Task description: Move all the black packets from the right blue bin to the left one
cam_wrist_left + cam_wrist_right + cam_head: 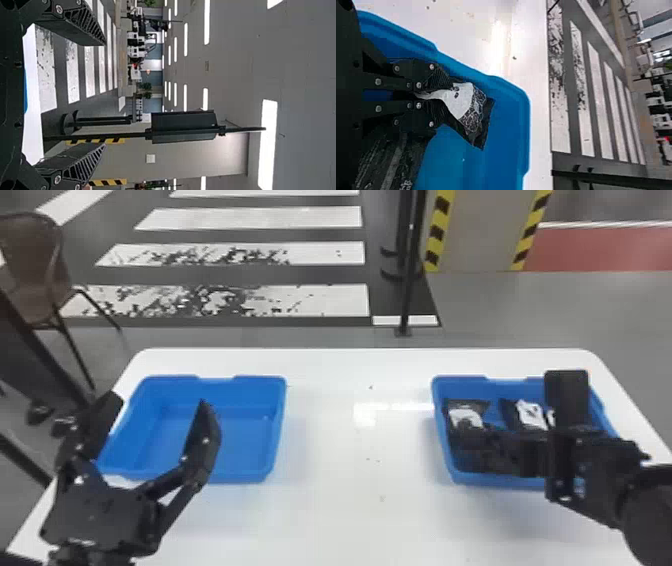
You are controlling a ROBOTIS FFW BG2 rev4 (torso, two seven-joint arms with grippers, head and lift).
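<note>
Black, white-labelled plastic packet point(464, 103) pinched in black, flat-fingered right gripper point(440, 94), free end projecting beyond fingertips; probably light, pliable. Grip well in from edge.

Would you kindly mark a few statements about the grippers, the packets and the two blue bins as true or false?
1. The right gripper is shut on a black packet. True.
2. The left gripper is pinching a packet too. False: its fingers are spread apart with nothing between them.
3. The held packet is over the left bin. False: it is at the right bin.
4. Another packet lies in the right bin. True.
5. The two bins are stacked. False: they stand apart on the white table.
</note>
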